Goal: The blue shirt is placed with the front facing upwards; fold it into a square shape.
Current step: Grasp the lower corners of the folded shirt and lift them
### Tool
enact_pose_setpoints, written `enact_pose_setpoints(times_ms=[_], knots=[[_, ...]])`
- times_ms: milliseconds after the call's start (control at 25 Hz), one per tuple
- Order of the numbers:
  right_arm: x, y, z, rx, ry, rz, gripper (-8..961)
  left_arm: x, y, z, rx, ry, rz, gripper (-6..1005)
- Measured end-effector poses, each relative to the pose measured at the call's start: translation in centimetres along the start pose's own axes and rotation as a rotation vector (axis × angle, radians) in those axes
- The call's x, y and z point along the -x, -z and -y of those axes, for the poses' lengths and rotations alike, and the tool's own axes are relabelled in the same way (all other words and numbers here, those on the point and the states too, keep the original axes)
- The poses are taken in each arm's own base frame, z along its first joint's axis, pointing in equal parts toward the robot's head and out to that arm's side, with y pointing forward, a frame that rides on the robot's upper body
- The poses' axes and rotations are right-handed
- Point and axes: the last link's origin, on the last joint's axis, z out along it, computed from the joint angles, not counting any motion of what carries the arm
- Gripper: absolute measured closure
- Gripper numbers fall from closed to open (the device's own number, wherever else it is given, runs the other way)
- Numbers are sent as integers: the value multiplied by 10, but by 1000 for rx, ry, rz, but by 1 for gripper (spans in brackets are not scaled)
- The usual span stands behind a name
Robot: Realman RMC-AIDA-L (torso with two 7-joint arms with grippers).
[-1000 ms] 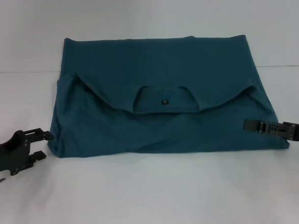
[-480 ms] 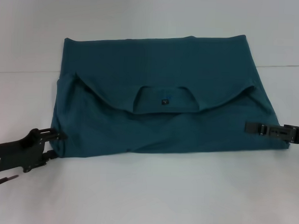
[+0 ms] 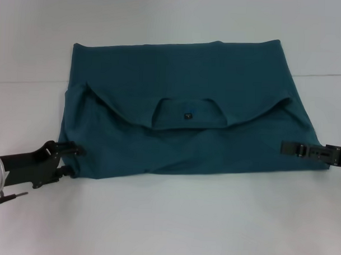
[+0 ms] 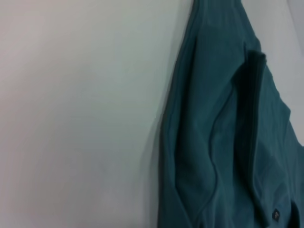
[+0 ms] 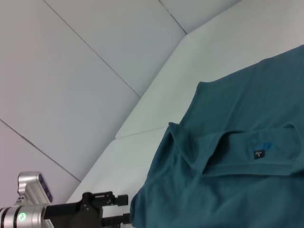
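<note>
1. Table [image 3: 167, 217] white around everything; I see nothing blocking either claw.
2. Blue shirt [image 3: 182, 105] lies mid-table, folded, neck label up.
3. Left gripper [image 3: 71, 160] spread around its near-left corner; right gripper [image 3: 287, 147] over the right edge, grip unclear.

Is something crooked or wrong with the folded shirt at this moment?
Nothing is damaged. The shirt lies folded but askew: its far edge is narrower than its near edge, and its left side bulges. The left gripper is at its near left corner, the right gripper at its right edge.
</note>
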Motion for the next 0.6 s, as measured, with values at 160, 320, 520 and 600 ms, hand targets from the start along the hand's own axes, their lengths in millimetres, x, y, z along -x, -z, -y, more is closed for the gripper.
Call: enact_pose_setpoints(times_ms=[160, 320, 520, 600], knots=[[-1, 1, 0, -1, 0, 0, 181, -5, 6, -1, 4, -1, -18, 373], [-1, 1, 0, -1, 0, 0, 183, -7, 9, 2, -18, -5, -16, 373], [-1, 1, 0, -1, 0, 0, 185, -7, 9, 3, -48, -27, 4, 372], [-1, 1, 0, -1, 0, 0, 186, -7, 9, 1, -52, -38, 13, 372]])
